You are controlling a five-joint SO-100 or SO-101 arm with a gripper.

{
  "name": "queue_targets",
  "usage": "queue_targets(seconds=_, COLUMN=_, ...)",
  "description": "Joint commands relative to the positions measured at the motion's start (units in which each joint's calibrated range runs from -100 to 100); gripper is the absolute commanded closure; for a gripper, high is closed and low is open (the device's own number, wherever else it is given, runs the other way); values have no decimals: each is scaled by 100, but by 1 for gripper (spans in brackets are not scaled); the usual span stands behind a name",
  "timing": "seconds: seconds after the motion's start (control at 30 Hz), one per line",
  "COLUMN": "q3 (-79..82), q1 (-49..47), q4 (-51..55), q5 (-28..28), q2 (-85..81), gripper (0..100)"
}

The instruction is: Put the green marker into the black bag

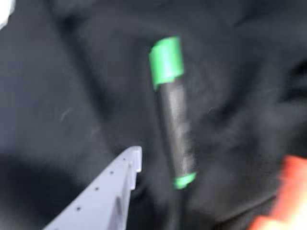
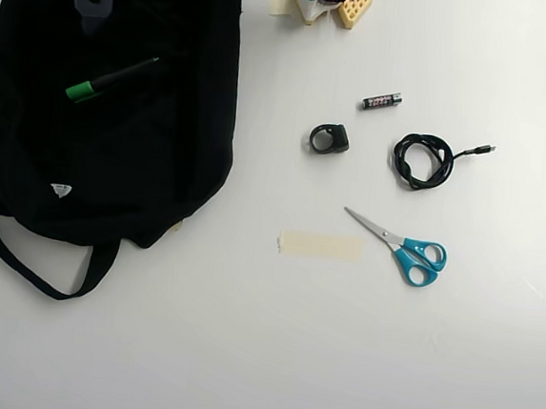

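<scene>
Lying on black bag (image 2: 162, 157): green marker (image 1: 171, 111); fingers (image 1: 128, 163) released, clear of marker.

the fingertip (image 1: 132, 160) hangs free in the wrist view, with bare bag (image 1: 57, 110) ahead of it and to its left. just right of it lies the marker (image 1: 171, 112). an orange blur (image 1: 288, 196) crowds the lower right.

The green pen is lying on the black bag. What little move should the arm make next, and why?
Probably draw the tool back and up: the green marker lies loose on the black bag, touching neither finger, and the tool looks open. Whether it is inside, I cannot tell.
</scene>
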Motion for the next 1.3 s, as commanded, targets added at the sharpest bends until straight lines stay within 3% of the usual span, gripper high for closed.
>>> queue_targets(seconds=0.0, q3=-98, q1=-732, q4=290, q5=21, q2=-669, gripper=88)
queue_targets(seconds=0.03, q3=-98, q1=-1158, q4=299, q5=31, q2=-1068, gripper=99)
queue_targets(seconds=0.17, q3=-17, q1=-3036, q4=592, q5=-11, q2=-2736, gripper=98)
queue_targets(seconds=0.33, q3=325, q1=-4509, q4=15, q5=5, q2=-2843, gripper=98)
queue_targets(seconds=0.8, q3=3469, q1=-4733, q4=-2690, q5=0, q2=-3200, gripper=98)
queue_targets(seconds=1.03, q3=6470, q1=-4763, q4=-3810, q5=0, q2=-4976, gripper=98)
queue_targets(seconds=1.27, q3=9031, q1=-4733, q4=-3905, q5=42, q2=-7009, gripper=98)
